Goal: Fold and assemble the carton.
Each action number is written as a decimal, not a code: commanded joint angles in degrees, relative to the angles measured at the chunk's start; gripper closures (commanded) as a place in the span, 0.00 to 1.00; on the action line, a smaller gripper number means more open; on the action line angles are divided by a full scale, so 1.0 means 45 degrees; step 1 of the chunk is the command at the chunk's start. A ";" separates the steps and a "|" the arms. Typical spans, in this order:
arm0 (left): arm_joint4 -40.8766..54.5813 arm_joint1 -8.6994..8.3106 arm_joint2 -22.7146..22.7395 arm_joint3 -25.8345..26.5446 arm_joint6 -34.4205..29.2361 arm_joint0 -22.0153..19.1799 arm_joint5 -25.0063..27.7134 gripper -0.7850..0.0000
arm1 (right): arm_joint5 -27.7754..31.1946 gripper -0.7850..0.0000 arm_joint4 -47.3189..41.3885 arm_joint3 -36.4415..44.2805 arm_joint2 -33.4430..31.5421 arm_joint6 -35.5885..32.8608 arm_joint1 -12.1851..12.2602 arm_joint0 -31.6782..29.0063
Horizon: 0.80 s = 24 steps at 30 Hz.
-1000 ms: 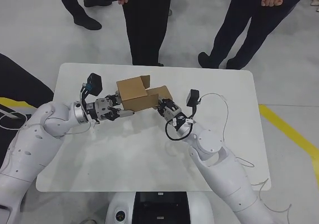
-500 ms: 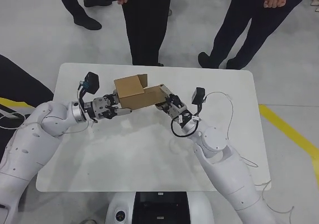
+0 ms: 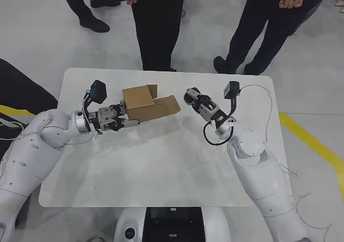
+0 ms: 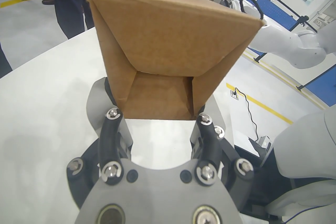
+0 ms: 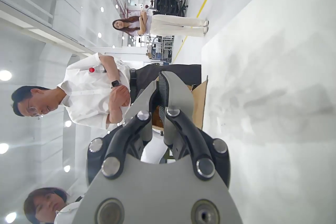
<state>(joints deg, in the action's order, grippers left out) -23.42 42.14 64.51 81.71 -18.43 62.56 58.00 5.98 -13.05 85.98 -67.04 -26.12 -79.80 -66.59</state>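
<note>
Carton (image 3: 150,103): brown matte cardboard, a half-formed open-ended sleeve with creased flaps, at the far middle of the smooth white round-cornered table (image 3: 159,169). Left gripper (image 3: 127,115): grey metal fingers on black linkages, clamped on the outer walls of the carton's open end. Right gripper (image 3: 190,95): ribbed-pad fingers pressed together and empty, just beside the carton's other end, not touching it.

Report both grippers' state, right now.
Left gripper: closed on the carton, fingers on either side of its open end.
Right gripper: closed, holding nothing, apart from the carton.
</note>
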 commanded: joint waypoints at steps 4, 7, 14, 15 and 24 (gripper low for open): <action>0.0054 -0.0105 -0.0186 0.0391 -0.0187 0.0067 0.0000 0.51 | 0.0004 1.00 0.0332 -0.0398 0.0072 -0.2381 0.0134 0.0629; 0.0128 -0.0180 -0.0360 0.0636 -0.0419 0.0082 0.0000 0.51 | -0.0112 1.00 0.0595 -0.0527 0.0100 -0.3387 0.0209 0.0985; 0.0479 -0.0339 -0.0616 0.0943 -0.0639 -0.0019 0.0000 0.51 | -0.0211 1.00 0.0914 -0.0279 0.0036 -0.4938 0.0386 0.1234; 0.0554 -0.0360 -0.0656 0.0995 -0.0651 -0.0031 0.0000 0.51 | -0.0267 1.00 0.0952 -0.0219 0.0063 -0.5136 0.0407 0.1230; 0.0848 -0.0492 -0.1012 0.1355 -0.0668 -0.0191 0.0000 0.51 | -0.0268 1.00 0.1027 -0.0050 0.0562 -0.5733 0.0461 0.1303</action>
<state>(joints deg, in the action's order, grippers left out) -19.66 39.97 60.16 87.68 -21.47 61.78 58.00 4.72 -8.31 85.70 -64.74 -51.95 -77.72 -60.78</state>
